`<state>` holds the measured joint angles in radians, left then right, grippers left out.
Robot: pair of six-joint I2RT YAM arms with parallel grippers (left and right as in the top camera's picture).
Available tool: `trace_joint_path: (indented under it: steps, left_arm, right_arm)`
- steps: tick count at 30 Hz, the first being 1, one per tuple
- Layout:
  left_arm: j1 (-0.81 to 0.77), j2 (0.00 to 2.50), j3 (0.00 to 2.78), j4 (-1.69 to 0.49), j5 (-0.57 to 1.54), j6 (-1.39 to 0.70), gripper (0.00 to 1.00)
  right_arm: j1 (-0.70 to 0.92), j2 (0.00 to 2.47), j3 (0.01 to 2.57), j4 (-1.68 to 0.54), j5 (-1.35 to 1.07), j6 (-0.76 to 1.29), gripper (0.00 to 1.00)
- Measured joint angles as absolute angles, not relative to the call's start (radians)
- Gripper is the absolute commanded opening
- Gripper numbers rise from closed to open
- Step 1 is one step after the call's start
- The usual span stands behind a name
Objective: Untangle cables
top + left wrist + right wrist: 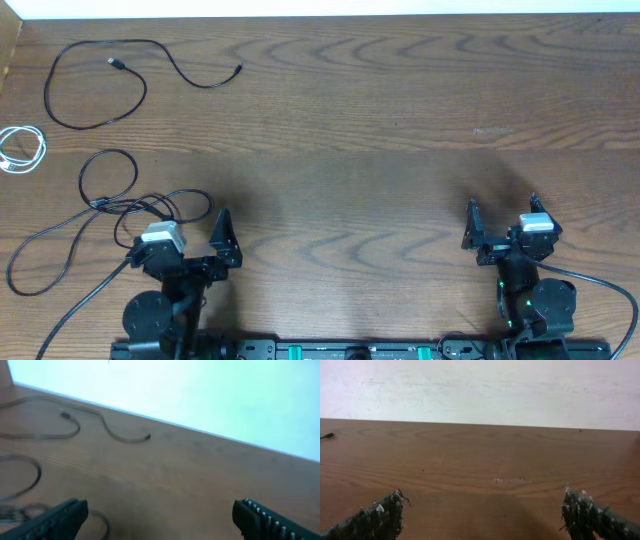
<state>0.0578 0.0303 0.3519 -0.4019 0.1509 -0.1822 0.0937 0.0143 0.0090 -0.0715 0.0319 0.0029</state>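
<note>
Three cables lie apart on the left half of the wooden table. One black cable [150,50] loops across the far left corner; the left wrist view shows it [107,427] too. A small white cable [22,150] is coiled at the left edge. A second black cable [110,205] winds down the left side, and one of its loops [36,471] lies just ahead of my left gripper [190,238]. That gripper [160,510] is open and holds nothing. My right gripper [502,218] [482,502] is open over bare wood at the near right, far from the cables.
The table's far edge meets a pale wall [480,390]. A plug end [326,436] shows at the left rim of the right wrist view. A thick black arm cable [600,282] trails from the camera on the right gripper.
</note>
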Motion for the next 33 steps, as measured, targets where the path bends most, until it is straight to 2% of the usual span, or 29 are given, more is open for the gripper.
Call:
trace_joint_path:
  steps: [14,20,27,33]
  left_arm:
    - [0.058,0.010,0.035,0.153,0.151,-0.175,0.98]
    - [0.058,0.010,0.006,0.163,0.150,-0.175,0.97]
    - [0.058,0.012,0.009,-0.006,0.143,-0.173,0.97]
    - [0.058,0.011,0.016,-0.019,0.128,-0.167,0.97]
  right_arm:
    - [0.094,0.013,0.009,-0.072,0.031,0.003,0.99]
    - [0.094,0.013,0.009,-0.072,0.031,0.003,0.99]
    - [0.094,0.012,0.009,-0.070,0.031,0.002,0.99]
    - [0.094,0.012,0.009,-0.071,0.031,0.003,0.99]
